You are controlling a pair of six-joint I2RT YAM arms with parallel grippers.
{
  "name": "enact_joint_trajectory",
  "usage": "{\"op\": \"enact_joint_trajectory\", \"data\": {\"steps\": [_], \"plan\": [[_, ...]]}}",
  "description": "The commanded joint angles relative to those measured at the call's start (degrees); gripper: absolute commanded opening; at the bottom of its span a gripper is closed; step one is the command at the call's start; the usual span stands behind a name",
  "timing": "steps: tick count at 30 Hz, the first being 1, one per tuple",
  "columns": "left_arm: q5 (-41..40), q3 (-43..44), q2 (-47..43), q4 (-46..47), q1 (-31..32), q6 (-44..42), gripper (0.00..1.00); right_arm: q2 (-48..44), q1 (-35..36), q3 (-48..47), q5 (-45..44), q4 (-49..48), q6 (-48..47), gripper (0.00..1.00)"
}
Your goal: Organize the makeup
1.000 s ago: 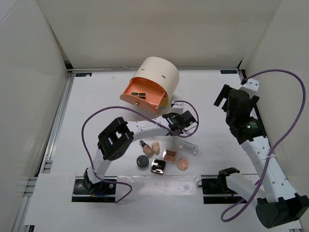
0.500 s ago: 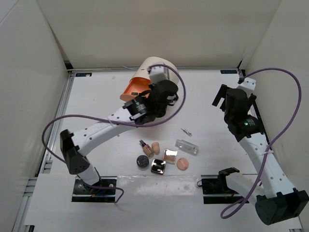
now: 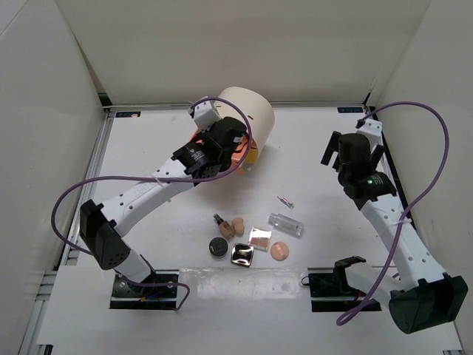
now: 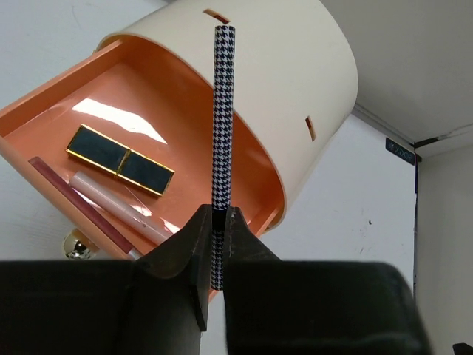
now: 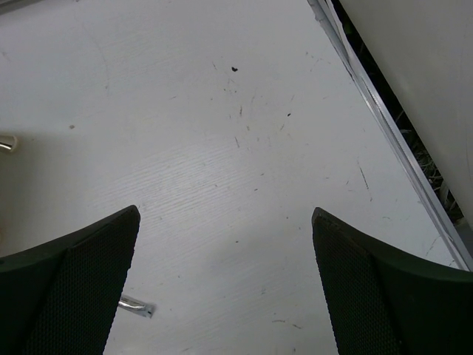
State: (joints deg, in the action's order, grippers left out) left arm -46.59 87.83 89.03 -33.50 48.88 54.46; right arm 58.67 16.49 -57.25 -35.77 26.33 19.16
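My left gripper [image 4: 213,214] is shut on a slim black-and-white houndstooth pencil [image 4: 223,111] and holds it over the open orange drawer [image 4: 52,126] of the cream cylinder [image 4: 295,81]. In the top view the left gripper [image 3: 222,144] covers the drawer. The drawer holds a dark green and gold case [image 4: 122,160], a dark pink pencil [image 4: 74,200] and a clear tube [image 4: 118,208]. On the table lie a black round compact [image 3: 218,246], a shiny square compact [image 3: 242,255], a pinkish square compact [image 3: 259,237], a peach puff [image 3: 279,251], a beige sponge, a brown foundation bottle with a black cap and a clear case [image 3: 285,224]. My right gripper [image 3: 347,151] is open and empty.
A small slim item [image 3: 285,200] lies alone on the table right of the cylinder; its silver tip shows in the right wrist view [image 5: 137,305]. The cream cylinder [image 3: 247,111] stands at the back centre. White walls enclose the table; a metal rail [image 5: 392,140] runs along its right edge.
My left arm has swung from the middle of the table up and left to the orange drawer, carrying the houndstooth pencil. The right arm has shifted slightly left.
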Motion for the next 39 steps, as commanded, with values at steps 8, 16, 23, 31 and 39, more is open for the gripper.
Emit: {"op": "enact_joint_trajectory", "data": {"steps": [8,16,23,31,39], "plan": [[1.76,0.06,-0.88,-0.61,-0.72,2.32,0.57,0.04,0.12,1.44,0.96,1.45,-0.17,0.99],[3.69,3.03,-3.95,6.25,-0.72,-12.14,0.98,2.49,0.21,3.82,25.19,0.04,-15.27,0.95],[5.11,0.33,-11.50,7.49,-0.72,-26.32,0.98,13.03,6.35,4.52,34.36,0.75,-23.46,0.85],[-5.70,-13.29,-28.38,-9.90,-1.77,-15.45,0.98,22.78,10.23,6.80,39.46,-3.82,-27.07,0.78],[-6.06,-19.79,-34.54,-24.33,-6.51,0.55,0.98,31.67,11.46,6.45,36.83,-6.99,-25.84,0.55]]}}
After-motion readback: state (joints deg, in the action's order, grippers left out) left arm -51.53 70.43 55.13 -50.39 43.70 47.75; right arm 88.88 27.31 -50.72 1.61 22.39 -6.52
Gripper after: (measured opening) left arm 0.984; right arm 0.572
